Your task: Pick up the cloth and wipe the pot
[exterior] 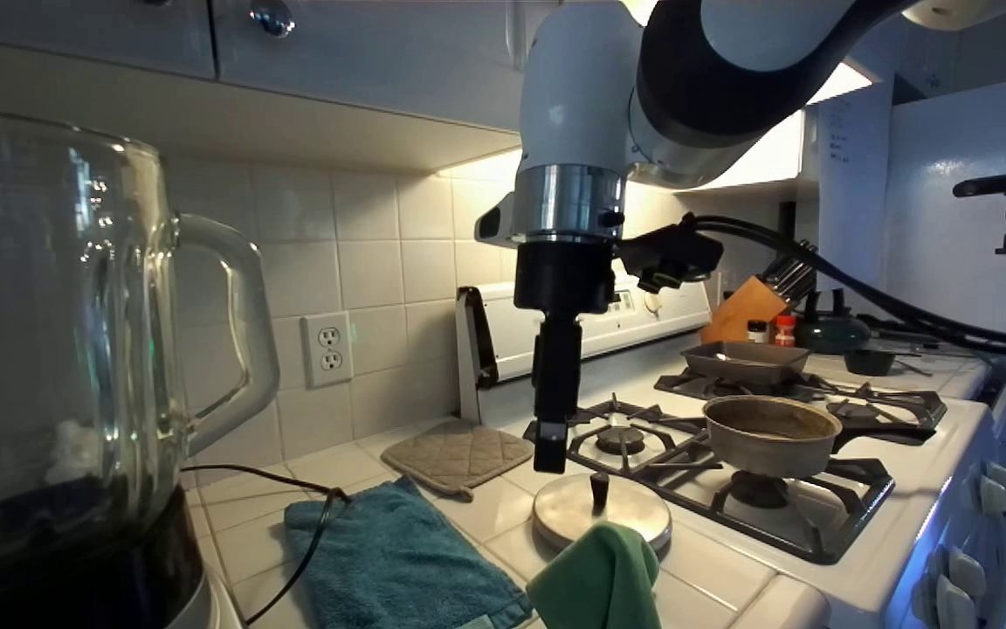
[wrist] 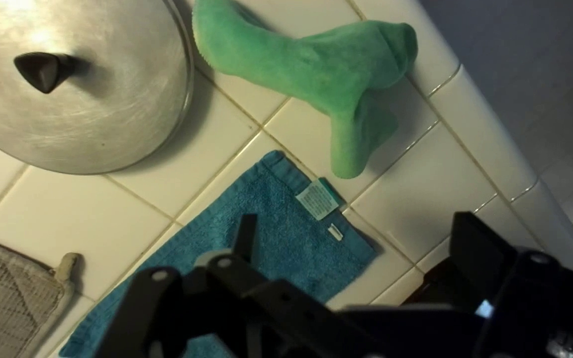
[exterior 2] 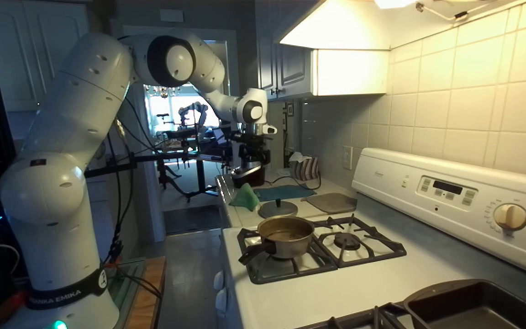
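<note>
Gripper [wrist: 357, 233] set wide, jaws well apart, nothing btwn them, touching nothing that shows, up above the counter [exterior: 717, 572]. Nearest in an exterior view: green cloth [exterior: 595, 584], bunched, w/ teal towel [exterior: 403, 555] just left of it. Prob. risk: sloppy descent grabs towel instead, or pinches only a loose fold & drops it. Lid [exterior: 571, 515] is just beyond cloth; coming down wide could knock it. Pot [exterior: 769, 443] sits farther, right, on stove [exterior: 924, 496]; pressing too hard might shove it askew.
</note>
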`<action>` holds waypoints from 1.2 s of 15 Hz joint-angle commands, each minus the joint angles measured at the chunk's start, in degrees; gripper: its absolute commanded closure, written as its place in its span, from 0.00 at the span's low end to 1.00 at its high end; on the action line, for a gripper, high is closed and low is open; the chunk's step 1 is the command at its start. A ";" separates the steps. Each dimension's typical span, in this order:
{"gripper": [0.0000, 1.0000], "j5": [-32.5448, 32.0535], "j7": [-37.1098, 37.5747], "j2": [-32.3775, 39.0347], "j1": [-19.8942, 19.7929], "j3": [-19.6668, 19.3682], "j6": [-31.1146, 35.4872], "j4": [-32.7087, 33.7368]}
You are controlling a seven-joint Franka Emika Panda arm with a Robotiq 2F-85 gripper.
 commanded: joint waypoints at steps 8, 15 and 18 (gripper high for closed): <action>0.00 0.04 21.31 -17.46 -2.74 -6.80 9.06 -21.24; 0.00 -4.59 34.62 -30.56 -6.53 -8.93 13.68 -37.19; 0.00 -6.77 38.49 -34.64 -8.87 -8.07 13.17 -41.35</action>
